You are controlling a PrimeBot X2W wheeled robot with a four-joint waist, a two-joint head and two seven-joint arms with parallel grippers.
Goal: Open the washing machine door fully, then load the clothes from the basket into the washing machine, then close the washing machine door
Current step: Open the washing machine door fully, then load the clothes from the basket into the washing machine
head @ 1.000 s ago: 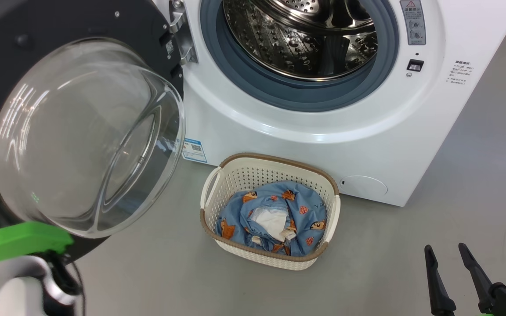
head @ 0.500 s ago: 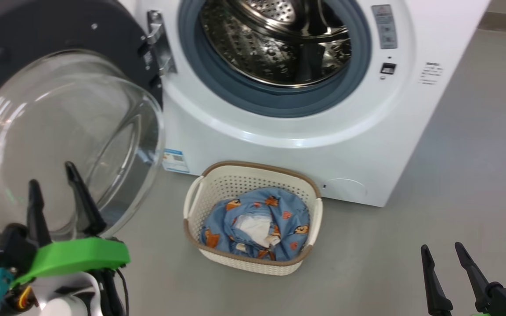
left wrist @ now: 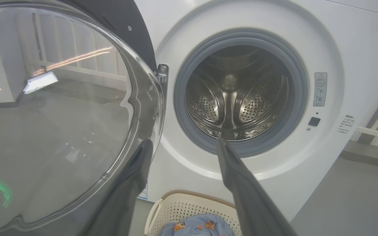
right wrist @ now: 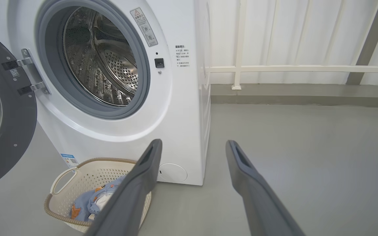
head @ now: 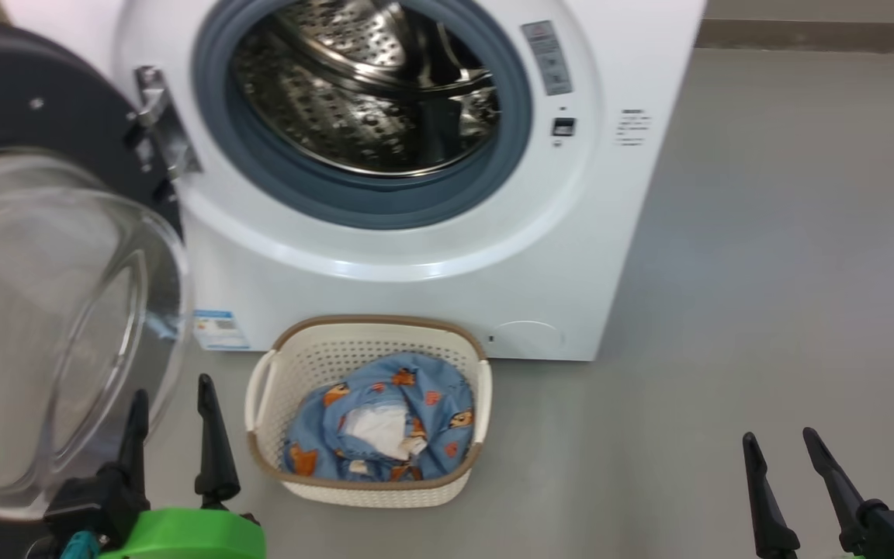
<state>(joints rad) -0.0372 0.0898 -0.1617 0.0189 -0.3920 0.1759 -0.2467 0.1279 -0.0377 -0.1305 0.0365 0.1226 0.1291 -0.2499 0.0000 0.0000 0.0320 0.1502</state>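
Right wrist view catches a white railing [right wrist: 294, 68] upper right; head view, the whole basket [head: 369, 320]. Left gripper [head: 171, 390], right gripper [head: 779, 436]: jaws apart, empty.

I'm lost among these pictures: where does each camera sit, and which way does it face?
Head: on the robot's head, facing forward and down at washer, basket, floor; left fingers and right fingers at the bottom corners.
Left wrist: on the left arm, looking along its open fingers into the drum, door alongside.
Right wrist: on the right arm, facing the washer's corner and floor past its fingers.
Shared: all three show drum and basket.
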